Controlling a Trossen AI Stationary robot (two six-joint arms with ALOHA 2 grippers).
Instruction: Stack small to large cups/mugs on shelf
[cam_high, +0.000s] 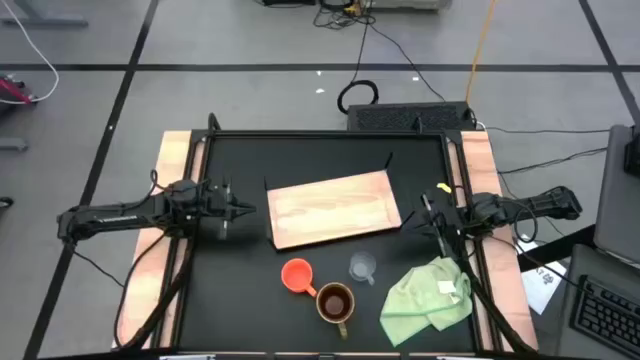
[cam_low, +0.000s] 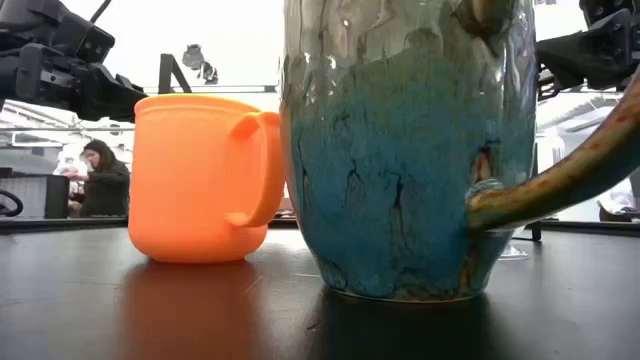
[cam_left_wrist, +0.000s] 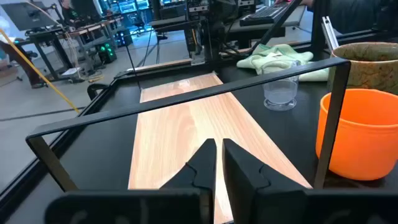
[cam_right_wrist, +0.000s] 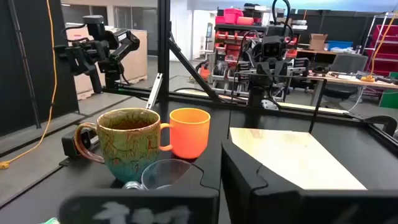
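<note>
Right now nothing's stacked: flat light wooden board (cam_high: 333, 208) sits mid-frame, with tiny clear glass cup (cam_high: 362, 267), orange plastic cup (cam_high: 297, 275) and dark brown mug (cam_high: 335, 301) below it. My right gripper (cam_high: 432, 215), nearer, and left gripper (cam_high: 238, 209) both pressed together, empty.

Three cups (cam_high: 333, 298) apparently below shelf (cam_high: 333, 207).

Brown mug (cam_low: 405, 150) cut off at top, glass cup (cam_low: 515, 248) mostly hidden behind it.
</note>
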